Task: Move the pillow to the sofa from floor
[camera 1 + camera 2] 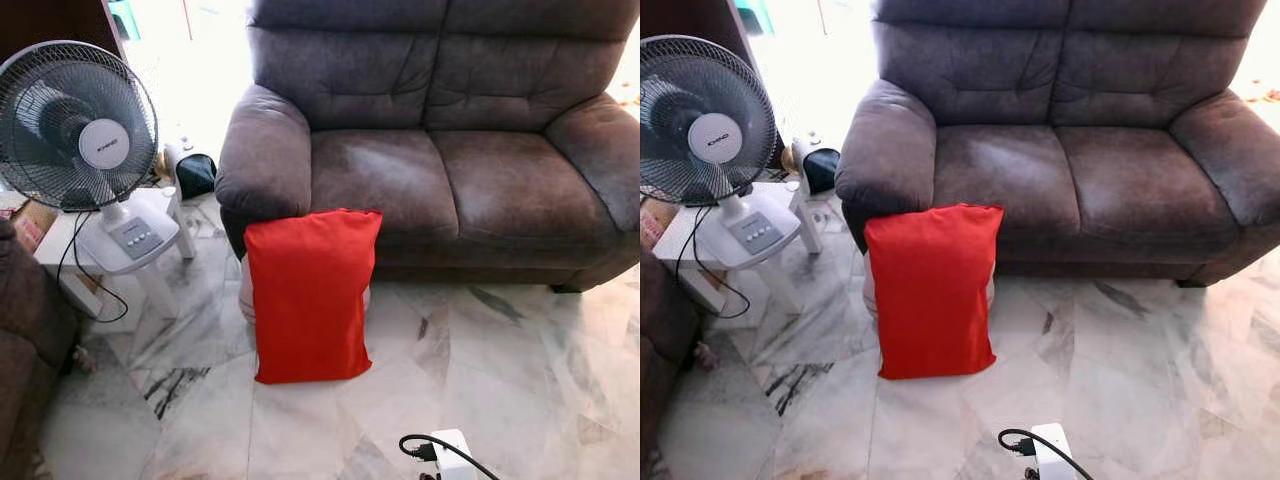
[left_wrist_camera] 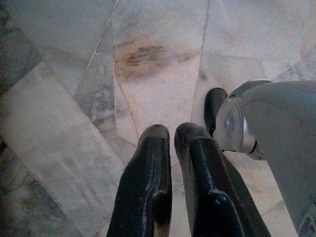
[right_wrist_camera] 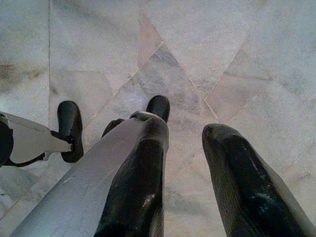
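1. Standing upright on the marble floor [image 1: 520, 400], the red pillow [image 1: 310, 295] leans with its top edge against the front of the brown sofa [image 1: 450, 190], just below the sofa's left armrest [image 1: 265, 160]. It is not yet on the seat.
2. Behind the pillow's lower part something pale and rounded shows a little; I cannot tell what it is.
3. On the robot's left, a standing fan [image 1: 78, 125] sits on a small white worktop [image 1: 150, 235], and its black cable hangs to the floor. The white piece with a black cord low in view is part of the robot's own right arm.
4. Both arms hang idle over the floor. The left tool [image 2: 168, 136] has its fingers narrow, almost touching and holding nothing; the right tool [image 3: 185, 131] is held wider, also with nothing between the fingers.
5. Risks, in my judgement: the soft pillow can fold or slip from a grip on one side; a wide swing on the left can hit the fan.
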Motion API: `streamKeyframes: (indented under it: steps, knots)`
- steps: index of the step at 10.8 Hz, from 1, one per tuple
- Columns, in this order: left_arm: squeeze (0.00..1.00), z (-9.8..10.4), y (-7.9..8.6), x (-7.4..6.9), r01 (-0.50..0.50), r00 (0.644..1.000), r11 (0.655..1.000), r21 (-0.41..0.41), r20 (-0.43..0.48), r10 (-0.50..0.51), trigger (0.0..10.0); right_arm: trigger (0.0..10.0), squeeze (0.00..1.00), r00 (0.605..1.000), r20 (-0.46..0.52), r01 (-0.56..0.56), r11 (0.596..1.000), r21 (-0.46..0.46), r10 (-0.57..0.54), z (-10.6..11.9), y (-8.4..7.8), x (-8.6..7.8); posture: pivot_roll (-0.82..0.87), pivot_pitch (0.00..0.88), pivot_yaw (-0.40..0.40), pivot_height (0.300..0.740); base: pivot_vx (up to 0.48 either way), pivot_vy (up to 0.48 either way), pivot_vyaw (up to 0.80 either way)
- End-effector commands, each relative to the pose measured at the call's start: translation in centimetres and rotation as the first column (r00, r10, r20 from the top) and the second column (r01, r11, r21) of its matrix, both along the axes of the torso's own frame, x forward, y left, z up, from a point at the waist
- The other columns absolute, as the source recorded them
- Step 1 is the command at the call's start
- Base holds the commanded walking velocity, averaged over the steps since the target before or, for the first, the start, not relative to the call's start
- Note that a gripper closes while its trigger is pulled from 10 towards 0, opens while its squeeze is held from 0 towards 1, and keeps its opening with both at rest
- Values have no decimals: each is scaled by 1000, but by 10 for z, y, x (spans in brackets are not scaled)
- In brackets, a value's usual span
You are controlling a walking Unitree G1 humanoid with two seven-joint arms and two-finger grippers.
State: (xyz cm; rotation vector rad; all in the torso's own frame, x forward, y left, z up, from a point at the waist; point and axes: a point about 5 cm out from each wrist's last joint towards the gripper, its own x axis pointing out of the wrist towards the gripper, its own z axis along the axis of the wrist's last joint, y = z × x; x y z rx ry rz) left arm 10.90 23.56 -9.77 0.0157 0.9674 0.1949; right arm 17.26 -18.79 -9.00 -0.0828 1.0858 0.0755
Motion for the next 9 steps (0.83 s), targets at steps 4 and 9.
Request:
streamKeyframes:
  steps: [4, 9]
  knots:
    - [0, -3, -1, -9, -17, 999, 1000, -6, -29, 17, 10000, 10000, 0, 1000, -5, 1, 1000, -2, -1, -1, 0, -3, 130, 136, -18, 723, 125, 0, 0]
    - [0, -3, 0, -7, -18, 1000, 1000, -1, -25, 17, 10000, 10000, 0, 1000, -5, -10, 1000, 0, 10, -1, 6, -1, 130, 126, -16, 723, 274, 0, 0]
